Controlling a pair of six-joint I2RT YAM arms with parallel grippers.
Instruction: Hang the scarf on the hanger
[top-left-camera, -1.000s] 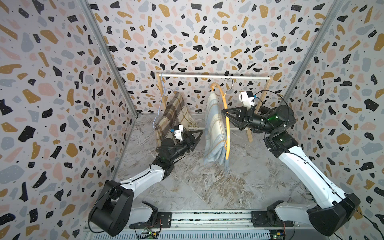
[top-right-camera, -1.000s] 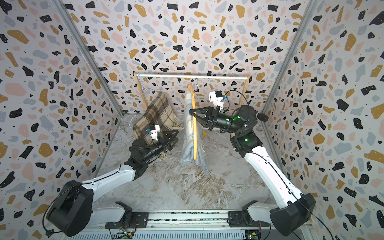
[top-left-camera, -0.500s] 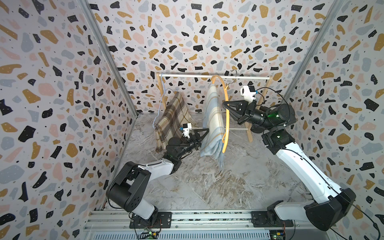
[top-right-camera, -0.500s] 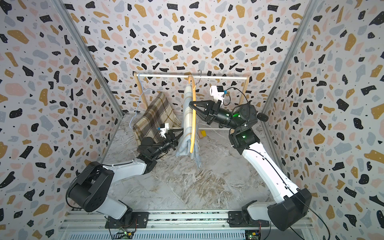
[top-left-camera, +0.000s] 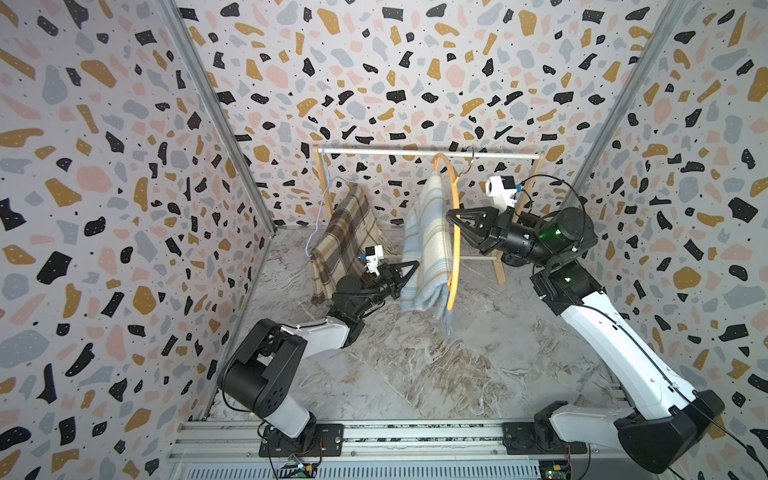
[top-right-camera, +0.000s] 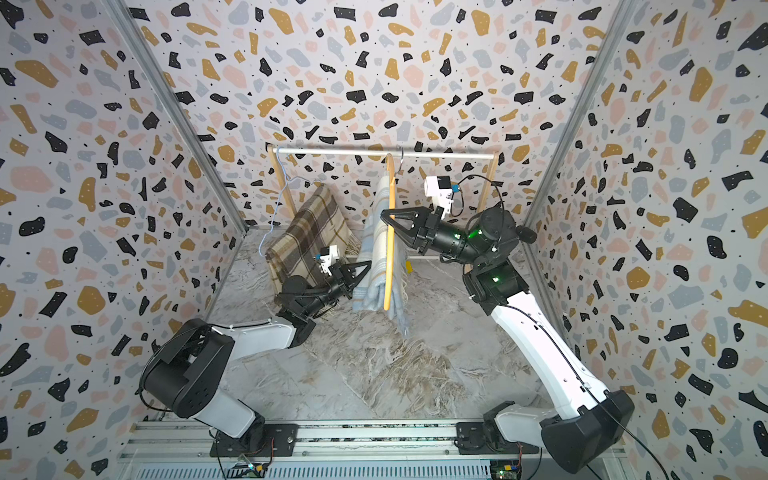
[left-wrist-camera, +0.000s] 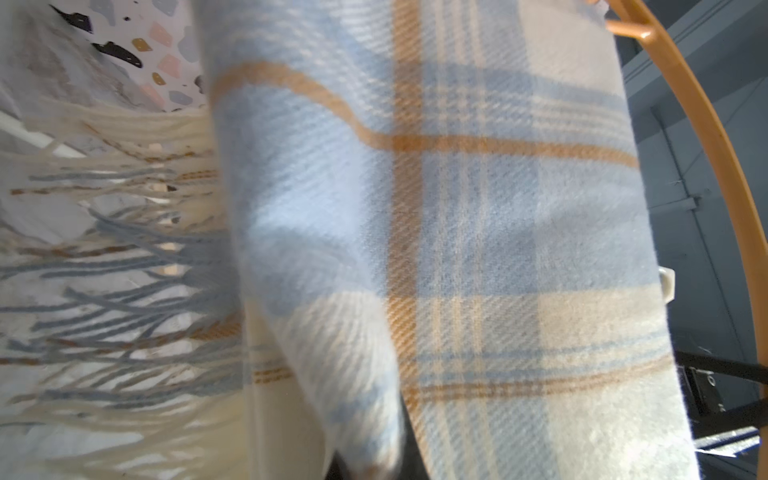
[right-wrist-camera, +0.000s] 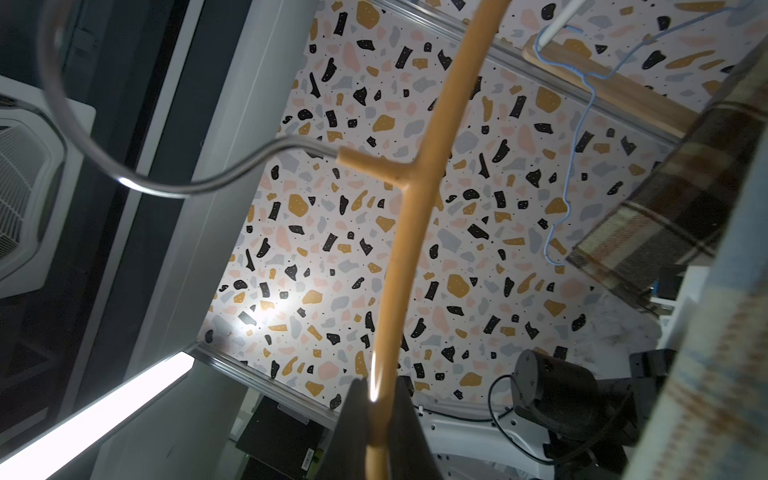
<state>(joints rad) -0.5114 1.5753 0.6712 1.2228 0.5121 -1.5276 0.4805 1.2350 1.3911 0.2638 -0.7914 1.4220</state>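
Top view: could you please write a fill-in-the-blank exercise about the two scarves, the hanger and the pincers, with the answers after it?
1. The right pincer is shut on the ____ hanger.
2. The left pincer is shut on the ____ scarf.
3. The second scarf, nearer the left arm, is ____.
Answers: orange, blue, brown.

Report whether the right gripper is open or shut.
Shut: in the wrist view the right gripper clamps the orange hanger, jaws pressed against both its sides.
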